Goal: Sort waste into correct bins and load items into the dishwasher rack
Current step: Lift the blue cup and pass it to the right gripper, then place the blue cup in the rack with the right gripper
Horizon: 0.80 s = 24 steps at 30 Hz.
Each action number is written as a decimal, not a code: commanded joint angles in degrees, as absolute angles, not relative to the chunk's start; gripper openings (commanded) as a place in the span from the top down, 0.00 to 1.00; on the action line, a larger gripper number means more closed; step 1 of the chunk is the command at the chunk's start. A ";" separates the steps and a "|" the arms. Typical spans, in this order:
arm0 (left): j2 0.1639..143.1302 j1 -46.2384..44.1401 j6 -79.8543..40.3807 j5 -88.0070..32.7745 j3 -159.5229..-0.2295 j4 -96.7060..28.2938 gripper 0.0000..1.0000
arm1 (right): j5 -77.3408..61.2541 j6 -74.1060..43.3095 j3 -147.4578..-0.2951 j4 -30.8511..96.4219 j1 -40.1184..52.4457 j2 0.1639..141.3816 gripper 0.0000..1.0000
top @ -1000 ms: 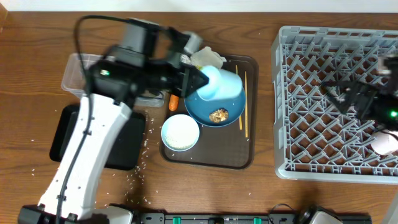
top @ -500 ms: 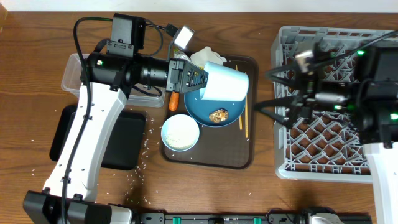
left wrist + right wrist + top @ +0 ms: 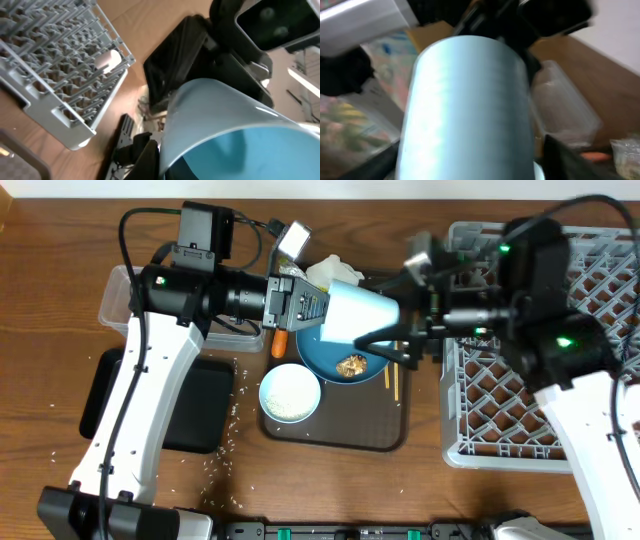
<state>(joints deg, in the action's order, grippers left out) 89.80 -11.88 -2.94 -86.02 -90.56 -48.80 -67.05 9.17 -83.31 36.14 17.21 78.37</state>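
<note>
My left gripper (image 3: 315, 308) is shut on the rim of a pale-blue cup (image 3: 357, 314) and holds it on its side above the dark-blue dish (image 3: 318, 357). The cup also fills the left wrist view (image 3: 225, 130) and the right wrist view (image 3: 465, 100). My right gripper (image 3: 392, 328) is open, with its fingers on either side of the cup's far end. A brown food lump (image 3: 350, 365) lies in the dish. The white bowl (image 3: 290, 393) holds rice. An orange carrot (image 3: 280, 343), a white tissue (image 3: 333, 272) and chopsticks (image 3: 393, 375) are close by. A pink cup (image 3: 107, 59) lies in the grey rack (image 3: 500, 435).
The dishes stand on a dark-brown serving tray (image 3: 340, 432). The clear tub (image 3: 120, 300) is at the back left. The black tray (image 3: 205, 415) lies in front of it, partly under my left arm. Loose rice grains (image 3: 225, 442) are scattered on the wood.
My right arm has swung left from over the rack to the cup, and its fingers now straddle it. My left gripper has kept the cup almost still.
</note>
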 commanded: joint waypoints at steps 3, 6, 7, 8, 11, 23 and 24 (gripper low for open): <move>89.27 -11.97 -2.61 -88.01 -90.48 -47.55 0.94 | -66.39 6.66 -83.79 35.75 18.76 78.72 0.43; 89.27 -11.90 -3.05 -87.79 -90.48 -45.84 0.91 | -65.52 6.63 -83.79 36.29 18.06 77.95 0.50; 89.27 -11.86 -3.81 -87.64 -90.48 -45.01 0.78 | -64.53 6.20 -83.79 36.84 17.69 77.60 0.50; 89.27 -11.77 -4.84 -87.48 -90.48 -43.90 0.68 | -62.87 5.63 -83.79 37.69 17.06 77.19 0.50; 89.27 -11.16 -8.16 -87.37 -90.48 -39.24 0.45 | -57.43 5.30 -83.79 41.21 14.59 75.83 0.49; 89.27 -8.64 -13.69 -87.39 -90.48 -33.74 0.34 | -32.77 -0.95 -83.79 59.94 -13.06 69.71 0.53; 89.27 -8.64 -13.67 -87.39 -90.48 -33.74 0.33 | -30.37 -1.91 -83.79 61.32 -16.43 69.69 0.53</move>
<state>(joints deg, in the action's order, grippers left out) 89.80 -8.84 -12.73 -86.41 -90.30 -34.00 -39.99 1.48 -83.31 59.55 -9.78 70.63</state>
